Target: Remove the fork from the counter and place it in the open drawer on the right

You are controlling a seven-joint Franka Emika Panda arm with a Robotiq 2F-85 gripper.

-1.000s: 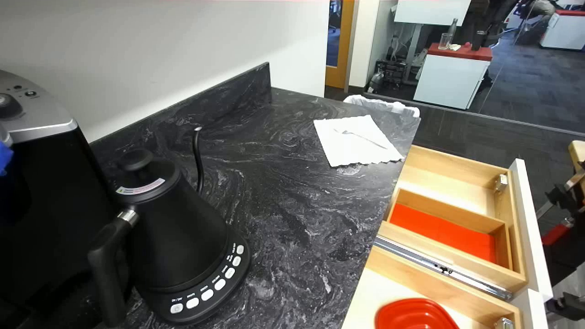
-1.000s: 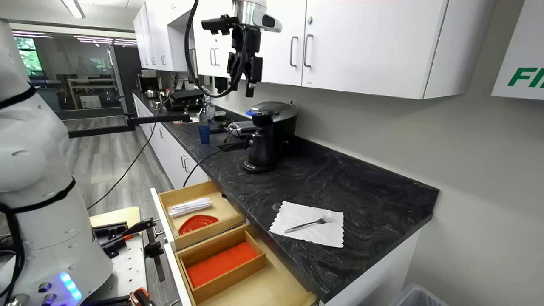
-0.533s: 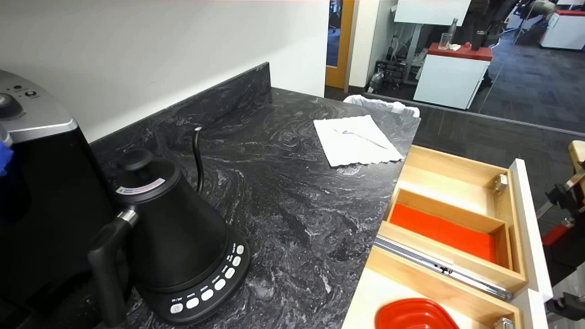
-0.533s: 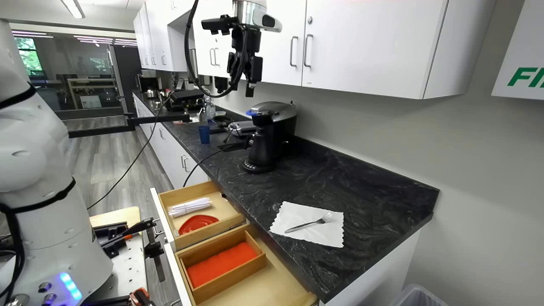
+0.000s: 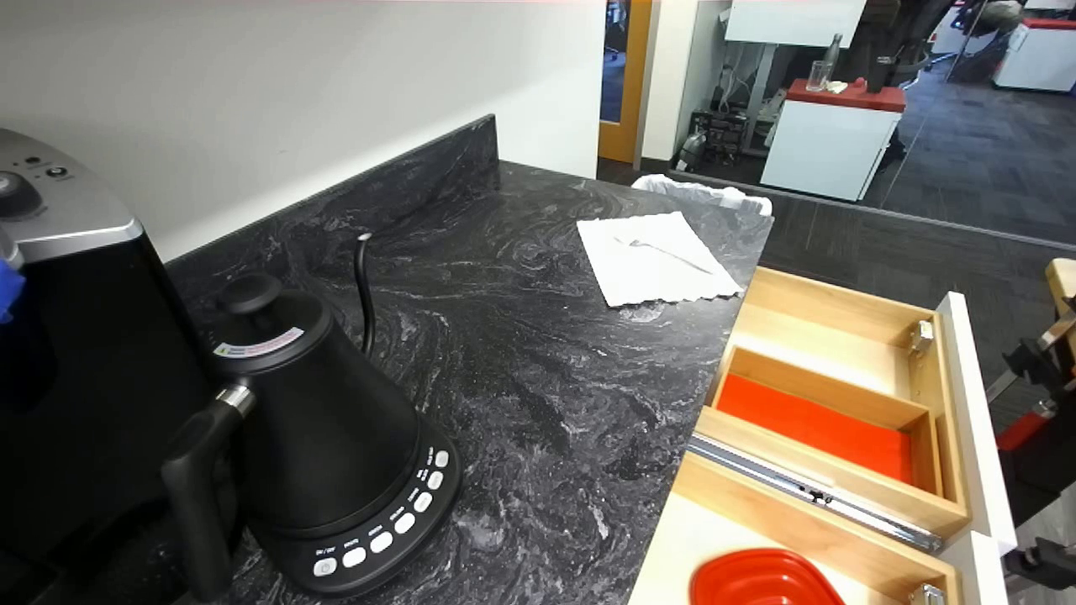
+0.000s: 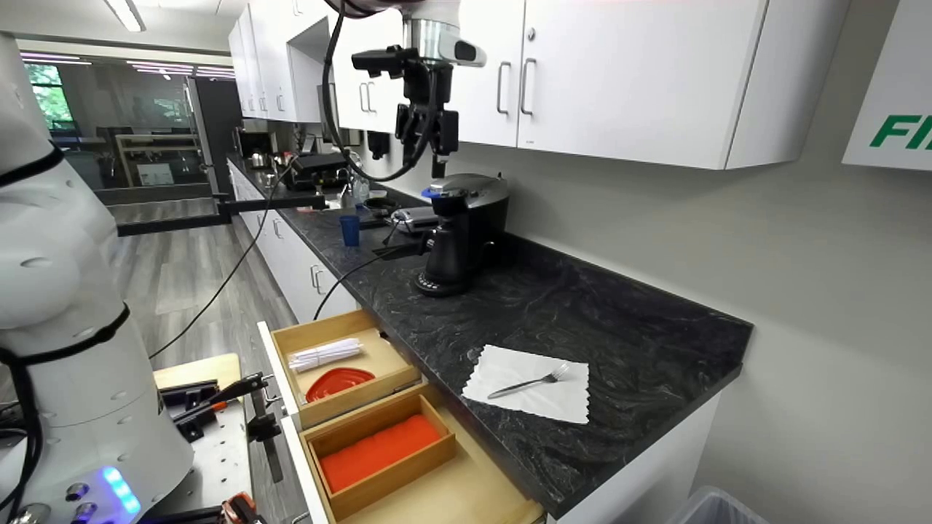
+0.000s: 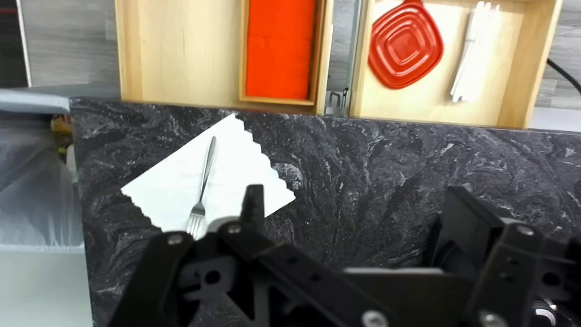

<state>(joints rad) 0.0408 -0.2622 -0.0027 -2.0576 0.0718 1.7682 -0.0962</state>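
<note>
Gripper (image 7: 358,209): wrist view, spread wide, nothing between its tips.
Fork (image 7: 205,181): wrist view, lying on the paper sheet (image 7: 243,168) on the counter (image 7: 363,159), handle end toward the drawer (image 7: 186,50).
Fork's feel: likely light, stiff and slippery, apt to skid on the paper; best pinched across mid-handle.
White panel (image 6: 899,131): in an exterior view, green letters "FI", rest cut off.
Kettle (image 5: 324,428): in an exterior view, lid sticker (image 5: 259,343) and captions by the buttons (image 5: 382,541) too small to read.
</note>
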